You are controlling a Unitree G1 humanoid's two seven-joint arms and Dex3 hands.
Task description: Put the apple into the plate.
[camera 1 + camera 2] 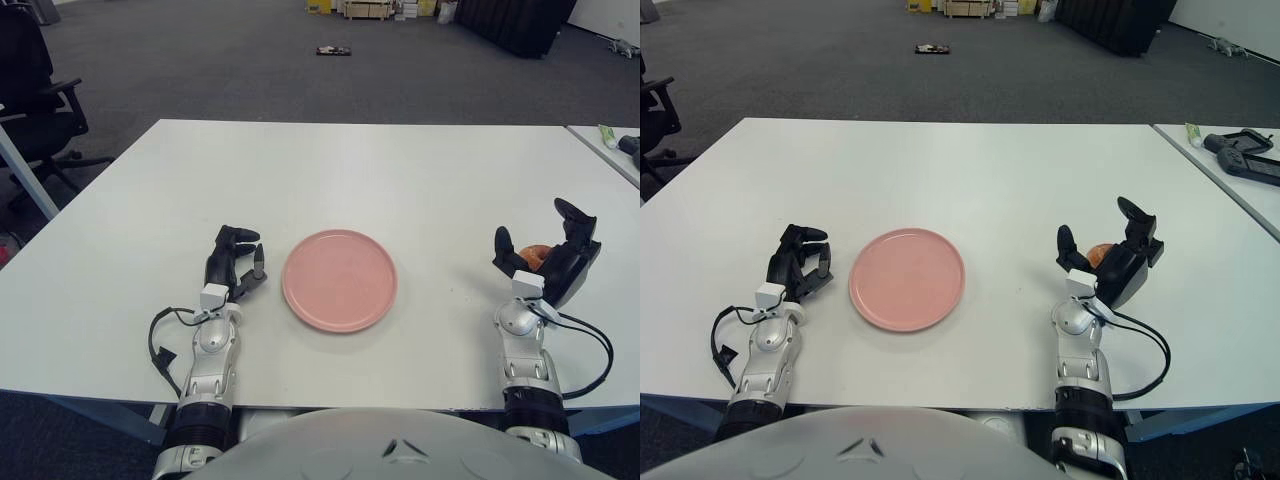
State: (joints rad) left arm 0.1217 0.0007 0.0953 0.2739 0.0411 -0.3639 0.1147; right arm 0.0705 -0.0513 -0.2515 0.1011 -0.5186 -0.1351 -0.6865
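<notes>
At the far left edge of the frame an office chair [35,90] stands on the grey floor beside the white table [360,170], which fills the middle of the view. In the lower left, the left hand [232,262] shows just left of the plate, its dark fingers [240,237] curled inward with nothing between them; whether it touches the tabletop cannot be told.

The pink plate [339,279] lies flat at the centre of the frame, a little below the middle, with nothing on it. It sits near the left hand and well apart from the right one.

In the lower right, the right hand [1110,262] is raised slightly, palm turned toward the centre. Its fingers [1137,222] are spread, one thumb-like digit on the left side and the others rising on the right, and between them sits the apple [1101,254], only a small orange-red patch of it showing. The digits cup it on both sides, but whether they press on it or merely bracket it cannot be told.

At the upper right edge a second table [1230,175] carries a dark device [1243,155] and a small green-and-white tube [1193,130].
</notes>
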